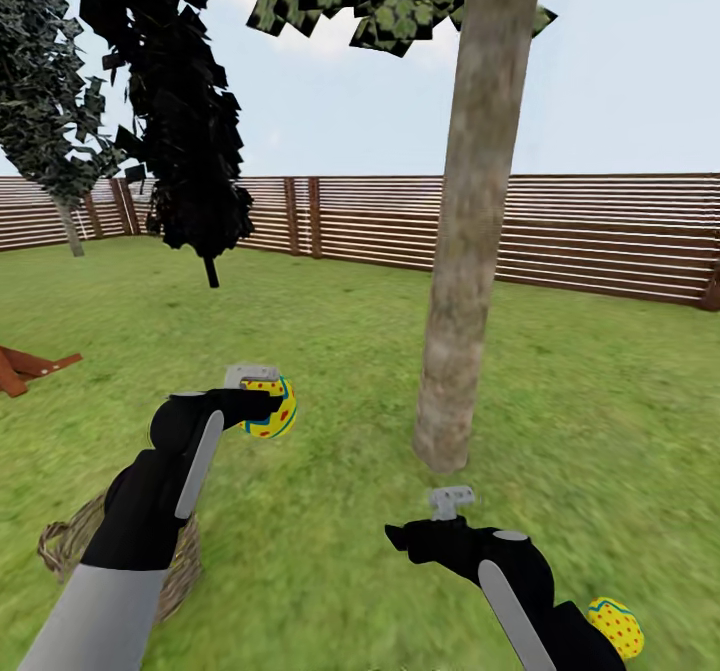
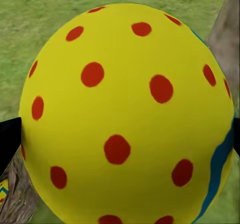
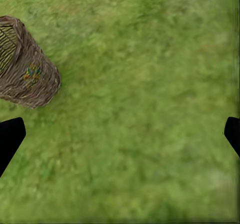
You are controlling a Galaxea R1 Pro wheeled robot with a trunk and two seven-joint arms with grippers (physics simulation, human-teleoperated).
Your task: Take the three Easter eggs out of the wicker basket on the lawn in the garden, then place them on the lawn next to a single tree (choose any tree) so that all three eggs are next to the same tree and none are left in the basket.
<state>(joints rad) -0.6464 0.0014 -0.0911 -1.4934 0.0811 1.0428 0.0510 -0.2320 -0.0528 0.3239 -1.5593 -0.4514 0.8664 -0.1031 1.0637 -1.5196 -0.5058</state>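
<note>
While your left gripper (image 1: pixel 268 403) pinches 1 egg (image 1: pixel 272 407) above the lawn (image 1: pixel 330 351), your right gripper (image 3: pixel 120 134) hangs spread wide, holding nothing. The tree (image 1: pixel 470 251) stands at 1 o'clock from the held egg. Another egg (image 1: pixel 616 627) lies at 5 o'clock; the basket (image 1: pixel 70 541) sits at 7 o'clock.

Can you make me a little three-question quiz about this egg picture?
1. True or false: the left end effector holds an egg.
2. Where is the other egg? A) in the basket B) on the grass by the right arm C) up in the tree
3. Fill in: the right end effector is ____ (open/shut).

Key: 1 true; 2 B; 3 open.
</note>
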